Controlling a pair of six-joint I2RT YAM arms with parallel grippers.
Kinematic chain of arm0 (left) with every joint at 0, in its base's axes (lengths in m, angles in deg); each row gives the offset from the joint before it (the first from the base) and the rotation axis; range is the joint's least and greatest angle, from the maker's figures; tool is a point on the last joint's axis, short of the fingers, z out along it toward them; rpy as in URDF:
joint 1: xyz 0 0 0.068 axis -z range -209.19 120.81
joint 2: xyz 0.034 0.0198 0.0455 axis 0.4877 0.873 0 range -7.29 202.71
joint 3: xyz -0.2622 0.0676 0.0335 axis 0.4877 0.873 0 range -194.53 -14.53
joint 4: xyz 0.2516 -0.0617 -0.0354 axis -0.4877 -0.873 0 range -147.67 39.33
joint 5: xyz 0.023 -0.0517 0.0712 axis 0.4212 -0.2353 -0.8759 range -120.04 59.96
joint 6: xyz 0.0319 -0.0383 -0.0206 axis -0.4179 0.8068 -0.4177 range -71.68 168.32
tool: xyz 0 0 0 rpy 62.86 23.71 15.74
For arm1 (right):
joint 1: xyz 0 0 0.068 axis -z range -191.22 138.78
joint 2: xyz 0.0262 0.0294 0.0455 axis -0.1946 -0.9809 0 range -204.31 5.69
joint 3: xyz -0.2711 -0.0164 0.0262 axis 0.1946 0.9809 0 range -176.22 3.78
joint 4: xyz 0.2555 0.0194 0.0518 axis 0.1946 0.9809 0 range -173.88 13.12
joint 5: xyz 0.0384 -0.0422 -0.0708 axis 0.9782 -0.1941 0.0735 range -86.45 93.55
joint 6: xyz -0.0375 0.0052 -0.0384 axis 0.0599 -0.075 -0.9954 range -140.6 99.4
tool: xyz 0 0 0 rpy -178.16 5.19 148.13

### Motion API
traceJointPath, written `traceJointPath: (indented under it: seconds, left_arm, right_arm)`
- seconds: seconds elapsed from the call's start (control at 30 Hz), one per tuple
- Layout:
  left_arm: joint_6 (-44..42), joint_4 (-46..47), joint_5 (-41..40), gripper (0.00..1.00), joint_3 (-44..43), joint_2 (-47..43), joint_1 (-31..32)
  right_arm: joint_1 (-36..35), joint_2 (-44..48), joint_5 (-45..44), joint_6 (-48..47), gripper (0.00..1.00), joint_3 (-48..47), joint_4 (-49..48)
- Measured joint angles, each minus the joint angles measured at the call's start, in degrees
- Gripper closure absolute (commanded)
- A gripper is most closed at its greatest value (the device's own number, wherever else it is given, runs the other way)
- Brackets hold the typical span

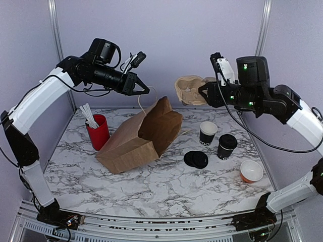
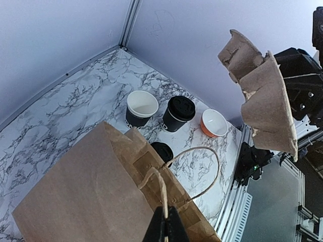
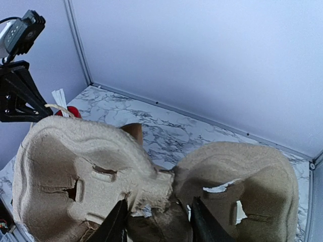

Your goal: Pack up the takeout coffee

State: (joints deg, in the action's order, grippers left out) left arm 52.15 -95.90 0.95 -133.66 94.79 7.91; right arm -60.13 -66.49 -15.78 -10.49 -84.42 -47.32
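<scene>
From above, we see the takeout coffee (image 1: 227, 146) standing lidded near the table's (image 1: 151, 191) right edge, just beside an open black cup (image 1: 207, 132). The left gripper (image 1: 145, 91) hangs over the brown bag (image 1: 141, 136). The right gripper (image 1: 202, 92) holds a pulp cup carrier (image 1: 189, 89) aloft.

The left wrist shows us fingers (image 2: 174, 229) pinched tight on the bag's twine handle (image 2: 161, 191), with the coffee upright beyond the bag.

The right wrist shows us both fingers (image 3: 115, 227) clamping the carrier's middle.
</scene>
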Motion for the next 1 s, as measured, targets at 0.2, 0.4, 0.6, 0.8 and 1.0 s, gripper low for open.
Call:
traceJointPath:
  seconds: [0.2, 0.4, 0.6, 0.8, 1.0]
  left_arm:
    - [0.0, 0.0, 0.1, 1.0, 2.3, -2.9, 0.1]
    - [-0.2, -0.1, 1.4, 1.0, 4.7, -5.7, 0.5]
    - [-0.2, -0.1, 2.7, 1.0, 6.3, -7.3, 0.7]
    - [-0.2, 0.0, 3.3, 1.0, 6.5, -8.0, 0.7]
    - [-0.2, 0.0, 3.8, 1.0, 6.5, -8.0, 0.7]
  right_arm:
    - [-0.6, 0.7, 10.0, -2.8, 0.6, 6.2, -7.2]
    - [-2.8, 1.7, 16.3, -7.0, 0.6, 14.9, -15.2]
    - [-3.7, 1.4, 21.0, -10.2, 0.6, 18.0, -21.2]
    - [-7.1, -0.6, 23.6, -11.7, 0.6, 18.0, -24.5]
    - [-7.9, -1.6, 27.0, -11.7, 0.59, 19.5, -27.6]
